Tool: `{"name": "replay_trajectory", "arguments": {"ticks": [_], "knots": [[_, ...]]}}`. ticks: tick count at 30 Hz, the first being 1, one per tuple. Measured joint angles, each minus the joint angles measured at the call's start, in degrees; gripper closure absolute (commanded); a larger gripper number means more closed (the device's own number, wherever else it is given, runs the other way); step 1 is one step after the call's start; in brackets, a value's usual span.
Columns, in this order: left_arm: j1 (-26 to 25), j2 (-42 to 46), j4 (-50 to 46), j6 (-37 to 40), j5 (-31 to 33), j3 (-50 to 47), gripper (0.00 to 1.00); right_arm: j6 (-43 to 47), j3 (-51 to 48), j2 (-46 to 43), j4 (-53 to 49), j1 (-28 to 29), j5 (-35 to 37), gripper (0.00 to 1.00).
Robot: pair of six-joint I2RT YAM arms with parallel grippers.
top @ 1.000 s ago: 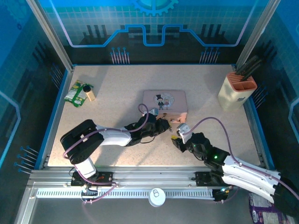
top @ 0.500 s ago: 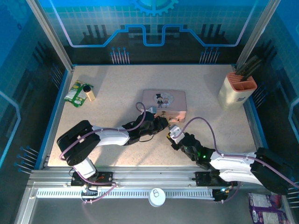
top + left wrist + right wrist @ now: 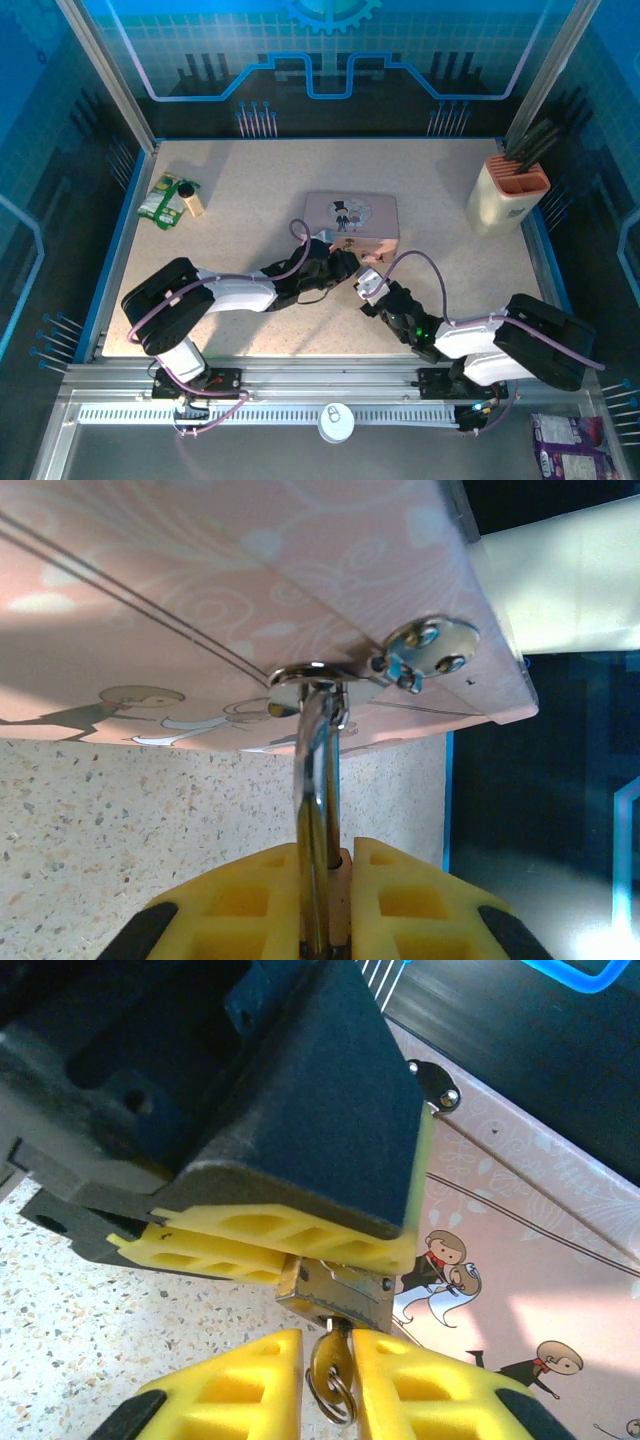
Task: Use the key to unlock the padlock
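Note:
The brass padlock hangs by its silvery shackle from the hasp of the pink tin. My left gripper is shut on the padlock's body, with yellow pads on both sides of it. The key, with a small ring on its head, is stuck into the padlock's underside. My right gripper is closing around the key's head from below. In the top view the two grippers meet at the tin's front edge, and the padlock is hidden between them.
A beige knife holder stands at the back right. A green packet and a small bottle lie at the back left. Blue rails border the table.
My right gripper has moved left and forward up to the padlock, and its jaws have narrowed around the key. The right arm has folded in. The left gripper keeps its grip.

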State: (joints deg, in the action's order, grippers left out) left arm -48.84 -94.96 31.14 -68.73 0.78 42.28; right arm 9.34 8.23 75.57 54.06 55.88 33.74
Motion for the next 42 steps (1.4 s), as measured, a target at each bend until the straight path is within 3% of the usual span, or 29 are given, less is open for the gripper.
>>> {"name": "replay_trajectory", "arguments": {"ticks": [15, 21, 33, 42], "knots": [[0.3, 0.0, 0.2, -0.2, 0.0, -0.1, 1.00, -2.1, 0.1, 1.9, 2.4, 0.4, 1.8, 0.92], [0.4, 0.2, 0.2, -0.2, 0.0, -0.5, 1.00, -12.7, 1.3, -0.8, -3.3, 0.3, -0.3, 1.00], [0.3, 0.2, -0.1, 0.1, -0.6, -1.3, 1.00, -33.6, 1.6, -2.9, -7.9, -0.9, -6.0, 1.00], [0.3, 0.0, -1.3, 1.8, -0.6, -2.7, 0.84, -43.9, 1.6, -0.3, -8.0, -1.3, -10.3, 1.00]]}}
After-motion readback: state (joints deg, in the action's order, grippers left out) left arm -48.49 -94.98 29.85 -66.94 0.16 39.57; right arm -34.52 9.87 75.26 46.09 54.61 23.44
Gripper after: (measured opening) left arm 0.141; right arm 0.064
